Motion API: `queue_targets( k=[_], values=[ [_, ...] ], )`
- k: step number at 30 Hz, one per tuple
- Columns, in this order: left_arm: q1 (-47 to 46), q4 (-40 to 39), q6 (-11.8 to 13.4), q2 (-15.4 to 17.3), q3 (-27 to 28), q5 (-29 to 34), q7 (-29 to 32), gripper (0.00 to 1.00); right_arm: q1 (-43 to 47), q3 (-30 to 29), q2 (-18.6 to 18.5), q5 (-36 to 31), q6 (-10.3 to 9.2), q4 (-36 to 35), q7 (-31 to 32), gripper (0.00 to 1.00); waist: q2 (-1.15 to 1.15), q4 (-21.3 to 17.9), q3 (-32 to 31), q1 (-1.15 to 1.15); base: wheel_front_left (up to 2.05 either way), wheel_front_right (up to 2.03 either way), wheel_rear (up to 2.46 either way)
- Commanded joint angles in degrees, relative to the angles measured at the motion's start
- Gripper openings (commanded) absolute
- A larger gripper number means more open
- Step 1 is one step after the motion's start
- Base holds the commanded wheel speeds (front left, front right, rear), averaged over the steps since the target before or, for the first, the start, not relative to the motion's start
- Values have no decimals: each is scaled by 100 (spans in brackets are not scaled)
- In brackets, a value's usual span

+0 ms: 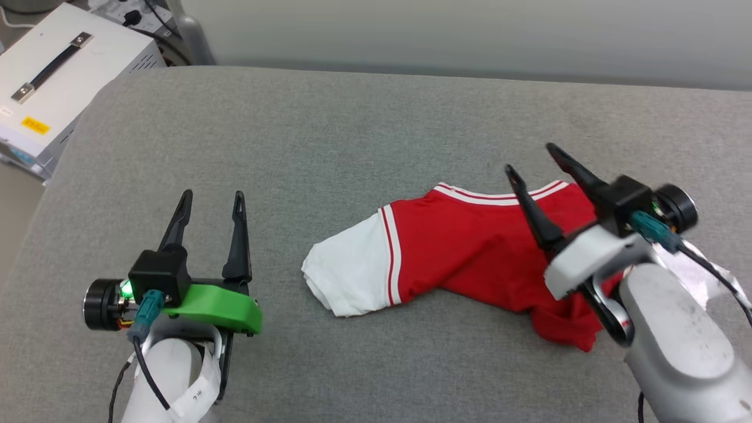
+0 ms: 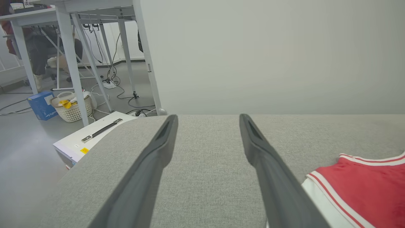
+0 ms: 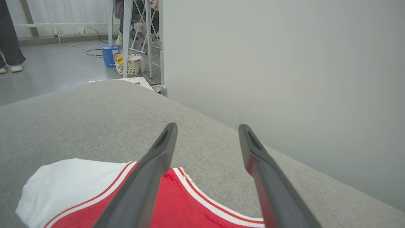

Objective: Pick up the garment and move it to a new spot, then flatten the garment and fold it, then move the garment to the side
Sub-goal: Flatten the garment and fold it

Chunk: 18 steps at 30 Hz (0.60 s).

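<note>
While the garment point(image 1: 470, 247) lies bunched right of centre on the grey table point(image 1: 352, 117), white sleeve point(image 1: 346, 276) pointing left, the right gripper point(image 1: 531, 158) hovers over its right part, fingers spread and empty. The left gripper point(image 1: 212, 194), equally spread and empty, sits at the near left, apart from the cloth, probably so the 2 arms can take opposite ends for flattening.

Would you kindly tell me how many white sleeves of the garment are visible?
2: one white sleeve lies at the garment's left end in the head view; the other is partly hidden behind the right arm.
</note>
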Motion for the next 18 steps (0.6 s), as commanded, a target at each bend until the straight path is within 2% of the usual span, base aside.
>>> queue_targets(
  k=[1,4,8,13,18],
  values=[
    [-145,56,-84,69,-53,19,-33,100,392,-357,107,-225,-3,-189,-33,100,32,-187,-165,0,0,0,0],
    [-405,170,-216,239,-211,-62,-33,100,1131,-1235,370,-772,-3,-729,-33,100,32,-232,-203,0,0,0,0],
    [-914,328,-305,545,-506,-297,216,100,1822,-1959,695,-1180,-3,-1224,-34,100,32,-287,-206,0,0,0,0],
    [-1590,378,-327,1092,-1259,-953,1159,100,2264,-2334,927,-1394,-3,-1496,-34,100,32,-373,-175,0,0,0,0],
    [-2255,343,-329,1774,-2143,-2013,2429,100,2455,-2487,1064,-1522,-3,-1657,-34,100,32,-466,-80,0,0,0,0]
  ],
)
